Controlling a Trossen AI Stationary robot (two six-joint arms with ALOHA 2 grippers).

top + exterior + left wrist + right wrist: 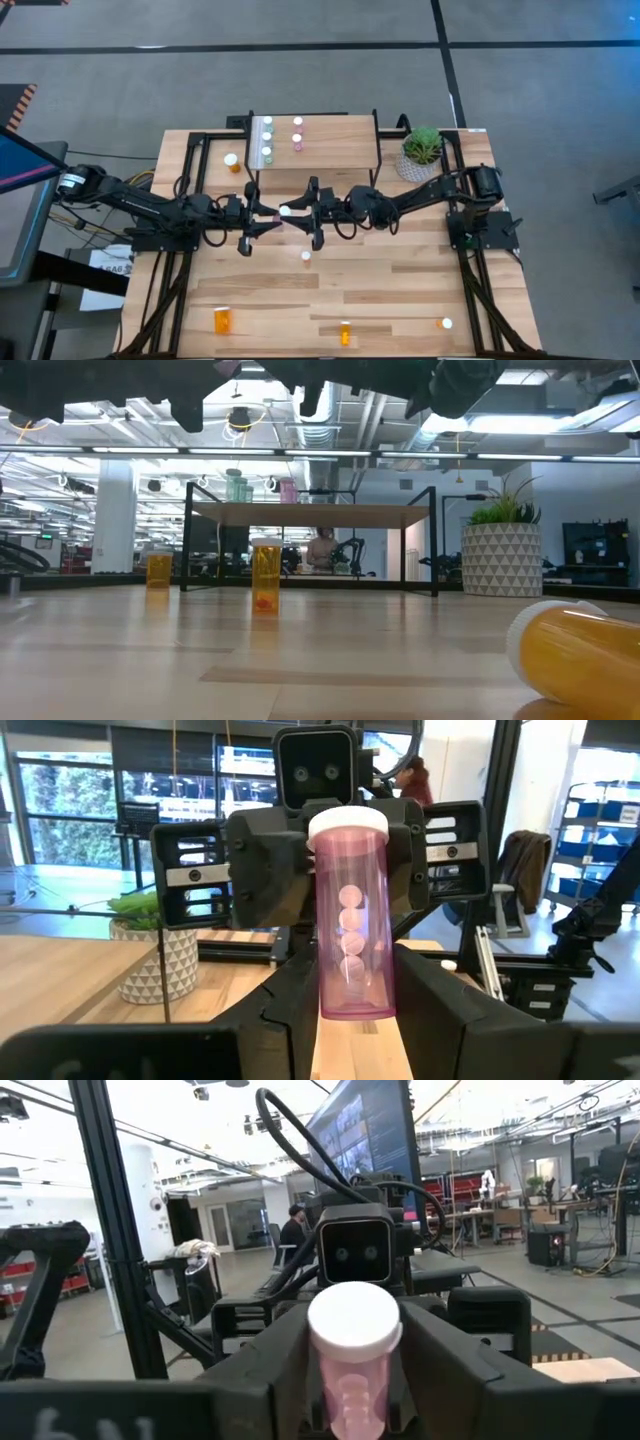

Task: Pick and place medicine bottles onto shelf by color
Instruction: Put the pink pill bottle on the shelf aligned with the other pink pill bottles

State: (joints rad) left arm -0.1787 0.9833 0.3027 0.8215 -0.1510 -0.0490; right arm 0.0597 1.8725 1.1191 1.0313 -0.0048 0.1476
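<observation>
- My left claw (355, 1010) grips the translucent pink white-capped pill bottle (352, 915) above mid-bench (400, 270).
- My right claw (350, 1380) brackets its cap end; contact unclear.

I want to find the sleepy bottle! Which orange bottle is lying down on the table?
The orange bottle at the middle of the table's near edge, also close up in the low view. It lies flat on its side; another lies near the left corner, and the other orange bottles stand upright.
</observation>
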